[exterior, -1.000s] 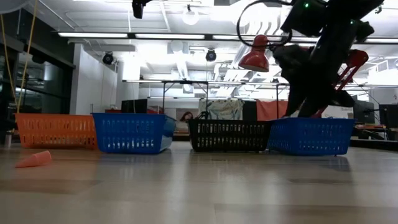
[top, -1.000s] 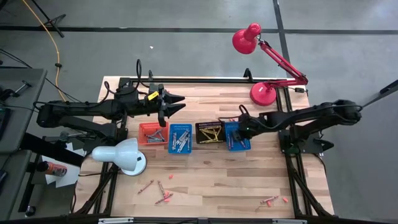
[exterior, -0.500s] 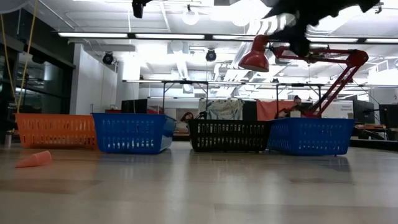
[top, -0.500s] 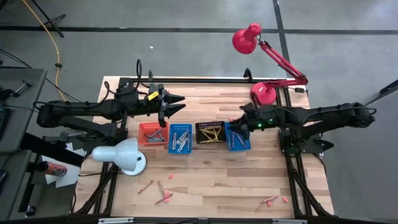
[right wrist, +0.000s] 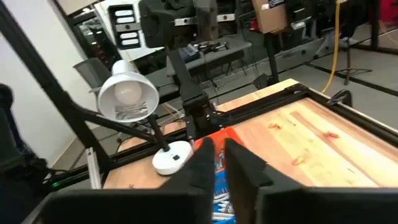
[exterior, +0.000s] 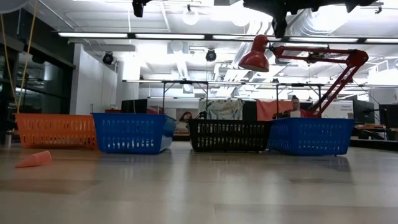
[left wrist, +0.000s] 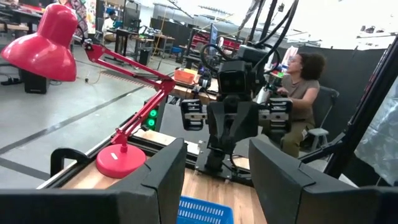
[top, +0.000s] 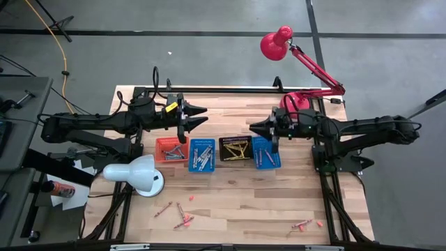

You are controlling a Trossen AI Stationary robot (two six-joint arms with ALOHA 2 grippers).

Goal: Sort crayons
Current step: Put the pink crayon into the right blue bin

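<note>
Crayons in two sets: sorted ones in the basket row mid-table, loose ones on the near part of the table.

Sorted:
- orange basket: a few crayons (top: pixel 171 150), grey-blue, lying flat at mixed angles
- blue basket next to it: grey and blue crayons (top: pixel 201 156), piled loosely
- black basket: yellow crayons (top: pixel 235 149), crossed over each other
- rightmost blue basket: crayons (top: pixel 262 155), purple to pinkish-purple

Loose:
- left cluster (top: pixel 180 214): several reddish-pink sticks flat on the wood, scattered, some touching
- one small pink piece (top: pixel 191 197) just beyond that cluster
- right cluster (top: pixel 304 224): a few pink and red sticks near the front right edge
</note>
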